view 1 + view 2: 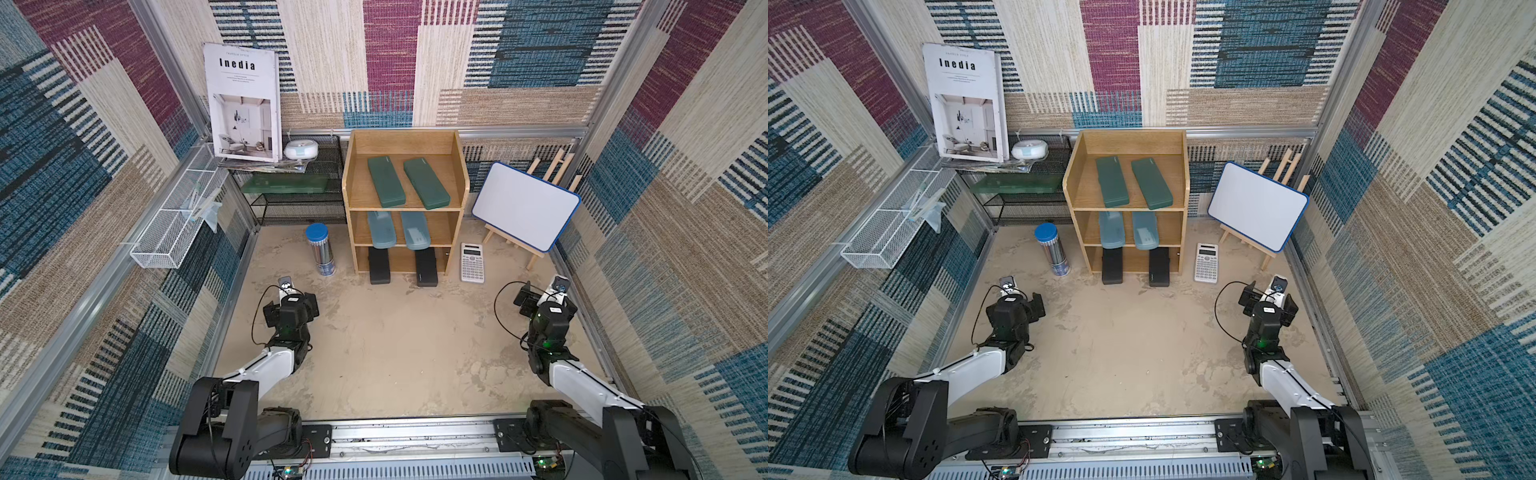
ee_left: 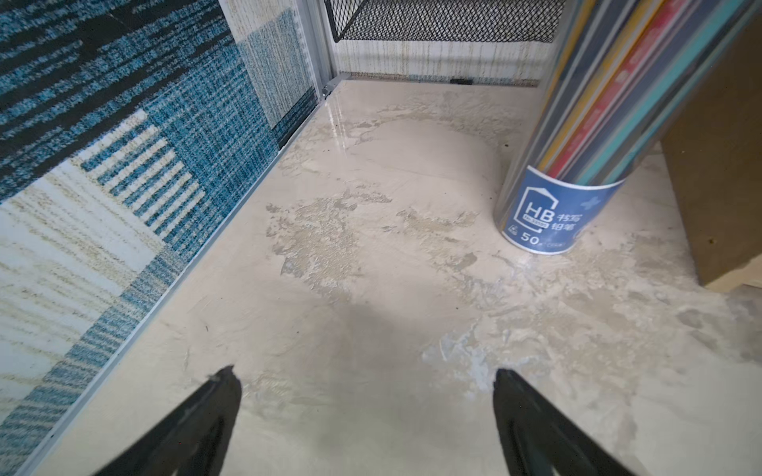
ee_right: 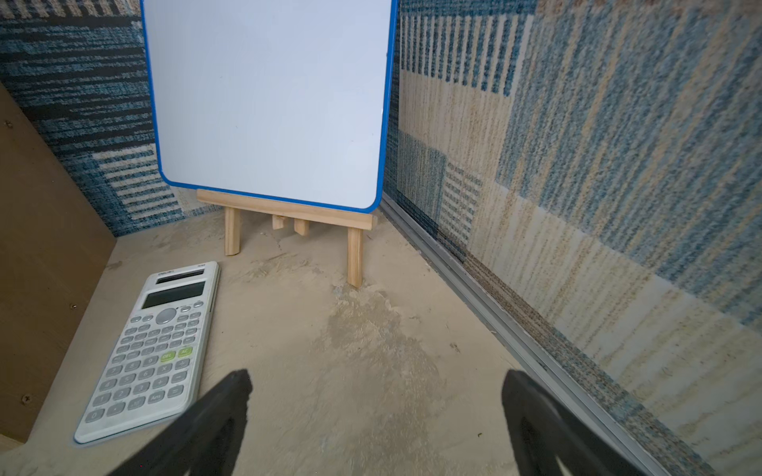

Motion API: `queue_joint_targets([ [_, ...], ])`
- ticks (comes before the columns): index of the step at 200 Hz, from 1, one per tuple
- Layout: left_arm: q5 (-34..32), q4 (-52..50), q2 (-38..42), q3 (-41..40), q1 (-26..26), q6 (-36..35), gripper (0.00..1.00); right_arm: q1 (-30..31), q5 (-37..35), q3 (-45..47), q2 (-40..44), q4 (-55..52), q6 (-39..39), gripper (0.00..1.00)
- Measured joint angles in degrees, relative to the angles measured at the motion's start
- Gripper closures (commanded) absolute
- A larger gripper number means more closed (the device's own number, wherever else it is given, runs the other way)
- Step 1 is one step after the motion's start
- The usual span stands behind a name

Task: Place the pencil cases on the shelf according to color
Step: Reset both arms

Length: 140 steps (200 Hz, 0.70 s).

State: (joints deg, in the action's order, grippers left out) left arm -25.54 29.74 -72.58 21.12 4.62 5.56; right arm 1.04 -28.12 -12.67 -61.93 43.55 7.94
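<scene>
Six pencil cases are up on the shelf at the far middle: dark green pair on the top tier, teal pair on the middle, black pair on the bottom with their near ends poking out over the table. The left gripper, near-left of the shelf and well apart from the cases, has its jaws spread wide over bare table with the pencil tube ahead, and the right gripper, near-right, is spread wide too, close to the calculator and facing the whiteboard. Only the top views show the cases, while the wrist views catch just the shelf's brown side panel!
</scene>
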Motion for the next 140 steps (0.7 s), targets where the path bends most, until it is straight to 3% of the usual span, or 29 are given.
queue_joint_targets([
  [56,4.42,0.59,-7.41,6.54,-0.92,-1.27,0.00,-0.59,0.61,0.50,-7.76,8.17,-0.17,0.00],
  [92,6.21,8.00,-11.45,2.19,-1.92,-2.36,0.00,-0.72,2.05,-0.68,-12.26,11.61,-0.92,0.00],
  [140,11.23,11.72,-14.25,3.72,-3.10,-4.22,0.00,-0.98,6.64,-3.23,-20.39,17.05,-1.95,0.00],
])
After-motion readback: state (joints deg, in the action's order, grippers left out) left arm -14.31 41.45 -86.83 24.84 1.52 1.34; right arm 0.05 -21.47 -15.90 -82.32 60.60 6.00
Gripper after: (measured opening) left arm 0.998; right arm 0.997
